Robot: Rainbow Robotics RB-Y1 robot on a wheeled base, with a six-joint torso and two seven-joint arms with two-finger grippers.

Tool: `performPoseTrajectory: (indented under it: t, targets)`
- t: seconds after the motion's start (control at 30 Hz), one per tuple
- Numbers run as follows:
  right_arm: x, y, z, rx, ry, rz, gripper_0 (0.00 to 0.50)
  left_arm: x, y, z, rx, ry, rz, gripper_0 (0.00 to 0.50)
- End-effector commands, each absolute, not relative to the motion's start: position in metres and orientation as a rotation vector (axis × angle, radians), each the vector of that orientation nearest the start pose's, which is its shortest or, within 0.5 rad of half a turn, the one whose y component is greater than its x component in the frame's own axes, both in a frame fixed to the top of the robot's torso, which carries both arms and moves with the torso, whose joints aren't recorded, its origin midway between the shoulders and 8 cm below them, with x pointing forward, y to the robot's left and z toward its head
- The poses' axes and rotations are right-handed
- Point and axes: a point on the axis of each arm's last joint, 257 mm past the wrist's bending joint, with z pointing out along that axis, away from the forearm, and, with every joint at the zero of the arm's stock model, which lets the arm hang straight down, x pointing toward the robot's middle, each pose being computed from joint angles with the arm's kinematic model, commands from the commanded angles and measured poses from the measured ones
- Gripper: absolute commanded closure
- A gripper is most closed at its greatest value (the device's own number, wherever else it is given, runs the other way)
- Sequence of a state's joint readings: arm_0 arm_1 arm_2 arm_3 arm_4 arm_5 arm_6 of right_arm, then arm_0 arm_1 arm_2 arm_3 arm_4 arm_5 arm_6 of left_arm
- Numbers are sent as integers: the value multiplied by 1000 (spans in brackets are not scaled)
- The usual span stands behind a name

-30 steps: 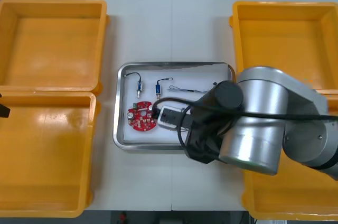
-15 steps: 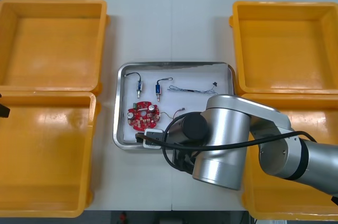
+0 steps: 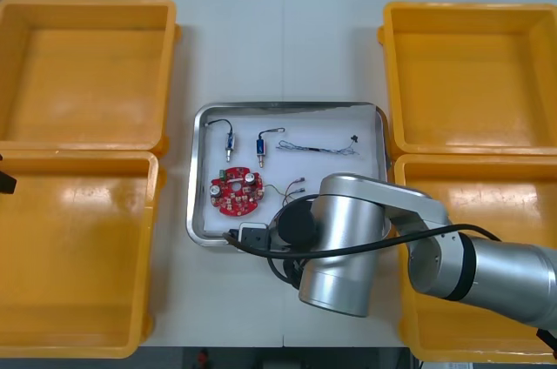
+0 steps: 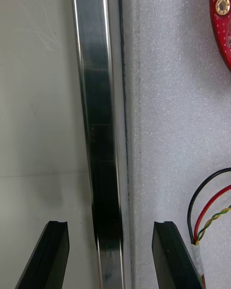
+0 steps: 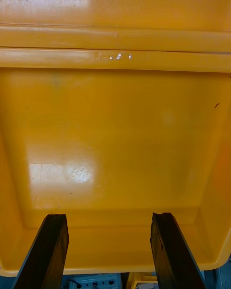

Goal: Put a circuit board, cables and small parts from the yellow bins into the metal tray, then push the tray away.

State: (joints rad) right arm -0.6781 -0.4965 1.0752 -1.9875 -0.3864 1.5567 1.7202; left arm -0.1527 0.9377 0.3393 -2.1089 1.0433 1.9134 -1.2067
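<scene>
**Tray loaded, and the push is lining up**

Nearest us, the right arm (image 3: 348, 247) hangs over the tray's near side. The right jaws are spread wide and grip nothing. One finger (image 4: 50, 255) is over the bare tabletop (image 4: 38, 101) and the other over the white liner, with the shiny rim of the metal tray (image 4: 98, 125) running between them. Off to the left, the left jaws hover spread and empty above the near yellow bin (image 5: 115, 125), parked.

In the tray, the circuit board (image 3: 235, 193) lies toward the left wall, with a red-and-yellow cable (image 4: 211, 207) just beside it. Farther back lie two small metal parts (image 3: 230, 141) and a thin grey cable (image 3: 318, 149).

All four bins look bare, so I'd call loading done and the push the step in hand. Next, by my read, the fingers close on that rim and grip it. Then they drive the tray straight toward the open tabletop beyond, kept square so it doesn't swing into the bins alongside.
</scene>
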Motion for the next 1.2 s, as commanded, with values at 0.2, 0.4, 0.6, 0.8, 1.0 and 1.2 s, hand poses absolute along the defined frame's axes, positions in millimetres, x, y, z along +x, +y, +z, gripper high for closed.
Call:
performPoseTrajectory:
  t: [0.2,0.4,0.6,0.8,1.0,1.2]
  targets:
    - [367,-8,-303,-1899,1876,-348,500,353,413,-137,-7,2747,73,0]
    - [369,-4,-298,-1905,1855,-358,500,353,413,-137,-7,2747,73,0]
    - [375,-3,-292,-1904,1831,-382,500,353,413,-137,-7,2747,73,0]
    - [385,0,-284,-1914,1763,-461,500,353,413,-137,-7,2747,73,0]
    - [403,1,-270,-1899,1727,-517,500,353,413,-137,-7,2747,73,0]
    - [422,3,-256,-1876,1700,-571,500,353,413,-137,-7,2747,73,0]
